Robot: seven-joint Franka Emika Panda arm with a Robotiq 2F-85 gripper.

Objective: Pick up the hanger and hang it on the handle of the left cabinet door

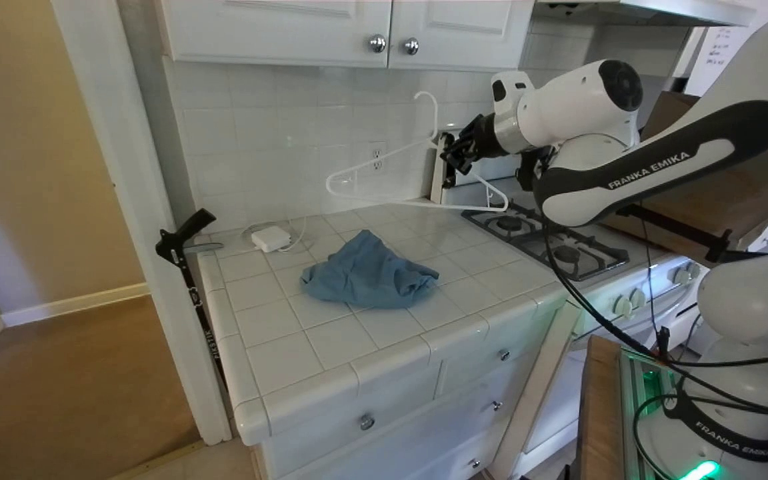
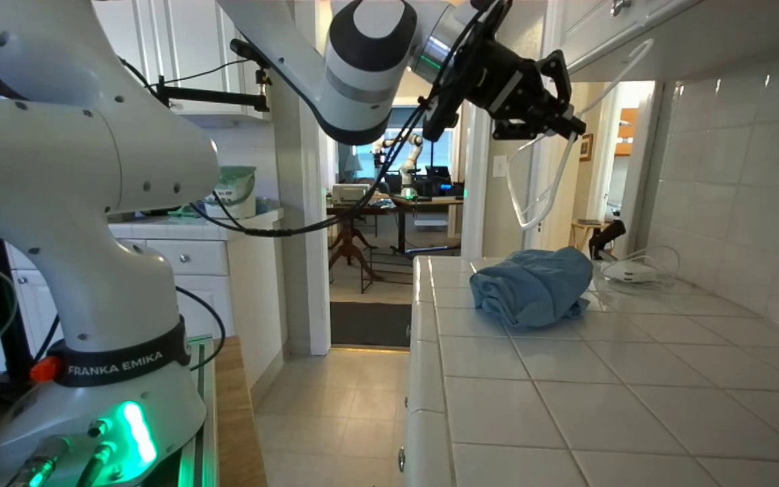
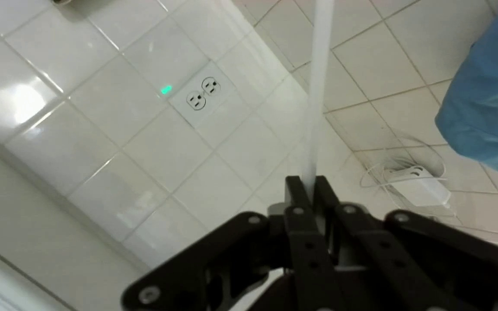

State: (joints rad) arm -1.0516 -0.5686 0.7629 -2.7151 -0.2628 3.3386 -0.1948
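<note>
A white hanger (image 1: 435, 119) is in the air in front of the tiled wall, hook upward, below the upper cabinets. My gripper (image 1: 449, 159) is shut on it near the base of the hook. In an exterior view the hanger (image 2: 558, 177) hangs tilted from the gripper (image 2: 575, 127). In the wrist view the fingertips (image 3: 311, 185) pinch the hanger's white bar (image 3: 320, 65), which runs up the picture. The left cabinet door (image 1: 277, 30) is closed, with a round metal knob (image 1: 377, 44) at its lower right corner, above and left of the hanger's hook. The hanger and knob are apart.
A crumpled blue cloth (image 1: 367, 273) lies on the white tiled counter (image 1: 277, 350). A white adapter with cables (image 1: 271, 238) lies near the wall. A gas stove (image 1: 551, 240) stands right of the counter. The right door (image 1: 461, 30) has its own knob (image 1: 411, 46).
</note>
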